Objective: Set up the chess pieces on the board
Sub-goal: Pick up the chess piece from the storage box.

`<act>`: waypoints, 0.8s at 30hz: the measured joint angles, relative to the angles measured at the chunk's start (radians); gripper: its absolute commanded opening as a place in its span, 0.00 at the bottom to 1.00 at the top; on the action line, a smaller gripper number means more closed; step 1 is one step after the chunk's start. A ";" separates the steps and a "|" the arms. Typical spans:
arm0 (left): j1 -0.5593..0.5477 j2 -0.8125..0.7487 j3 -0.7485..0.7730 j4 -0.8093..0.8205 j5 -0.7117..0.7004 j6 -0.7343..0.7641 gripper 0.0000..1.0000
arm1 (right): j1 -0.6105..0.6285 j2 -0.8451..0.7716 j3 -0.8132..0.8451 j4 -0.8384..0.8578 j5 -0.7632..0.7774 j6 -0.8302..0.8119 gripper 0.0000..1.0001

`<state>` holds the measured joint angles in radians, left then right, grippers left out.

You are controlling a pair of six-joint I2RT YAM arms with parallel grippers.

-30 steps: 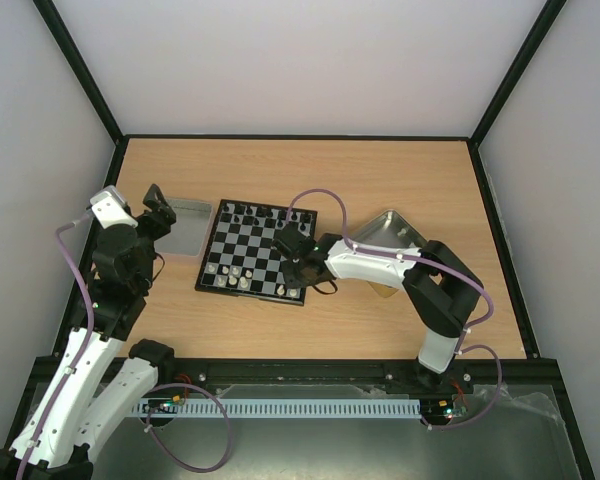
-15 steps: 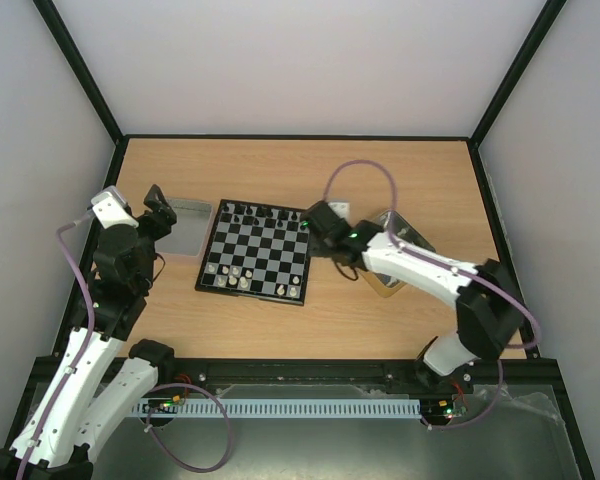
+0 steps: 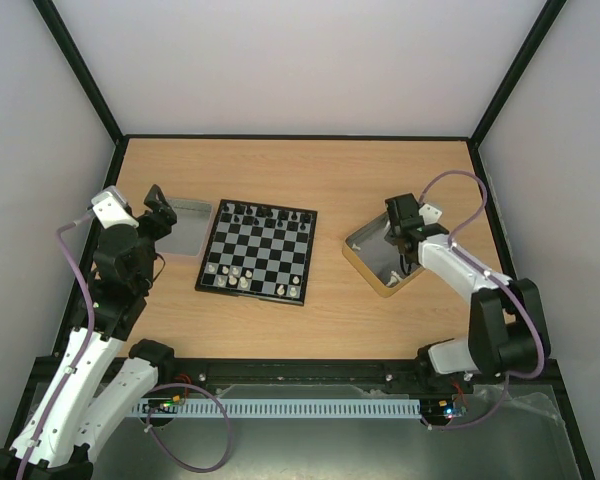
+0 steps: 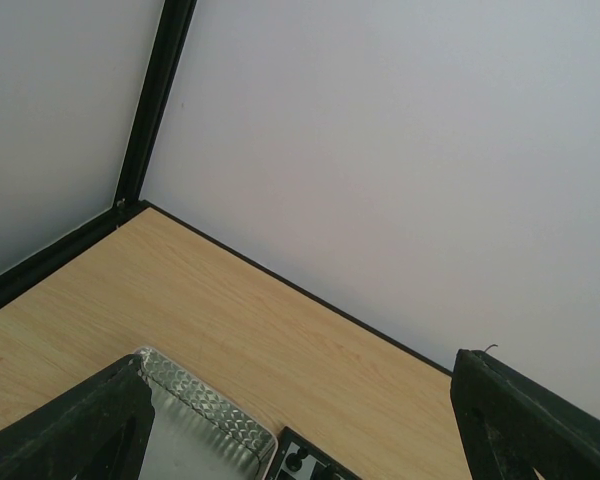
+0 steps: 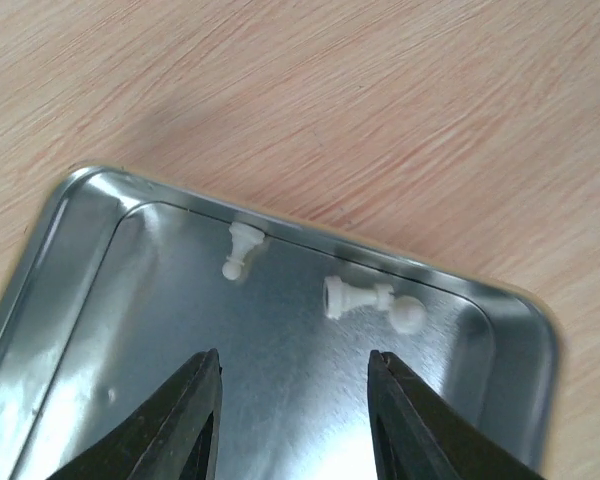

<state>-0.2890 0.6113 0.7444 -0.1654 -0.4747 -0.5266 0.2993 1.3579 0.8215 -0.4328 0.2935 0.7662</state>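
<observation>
The board (image 3: 258, 258) lies left of the table's middle. Black pieces line its far row, and several white chess pieces (image 3: 236, 272) stand along its near rows. Three more white chess pieces lie on their sides in the gold-sided tin (image 3: 365, 268). In the right wrist view these are a small one (image 5: 240, 250) and two close together (image 5: 368, 299) near the tin's far wall (image 5: 90, 185). My right gripper (image 5: 293, 355) hovers over the tin floor just short of them, open, with nothing between its fingers. My left gripper (image 3: 160, 212) hangs open and empty above the grey tray (image 3: 183, 228).
In the left wrist view, between the open left gripper's (image 4: 300, 362) fingers, I see the grey tray's corner (image 4: 205, 425) and the board's corner (image 4: 315, 468) with a black piece on it. The cage's black posts and white walls close in the table.
My right arm has swung from above the board's right side rightwards to over the tin, and its jaws have widened. The left arm has not moved.
</observation>
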 measured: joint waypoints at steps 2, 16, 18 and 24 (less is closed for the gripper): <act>0.000 0.000 0.000 0.000 0.000 0.000 0.83 | -0.018 0.043 0.000 0.044 -0.013 0.001 0.40; 0.002 0.000 0.000 0.000 0.000 0.000 0.83 | -0.051 0.341 0.052 0.230 -0.029 0.014 0.37; 0.002 0.000 0.000 0.000 0.000 0.000 0.83 | -0.051 0.362 0.065 0.246 -0.029 0.014 0.35; 0.002 0.000 0.000 0.000 0.000 0.000 0.83 | -0.051 0.403 0.074 0.283 -0.011 0.021 0.26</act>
<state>-0.2867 0.6113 0.7441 -0.1654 -0.4751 -0.5262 0.2478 1.7607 0.8959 -0.1501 0.2825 0.7872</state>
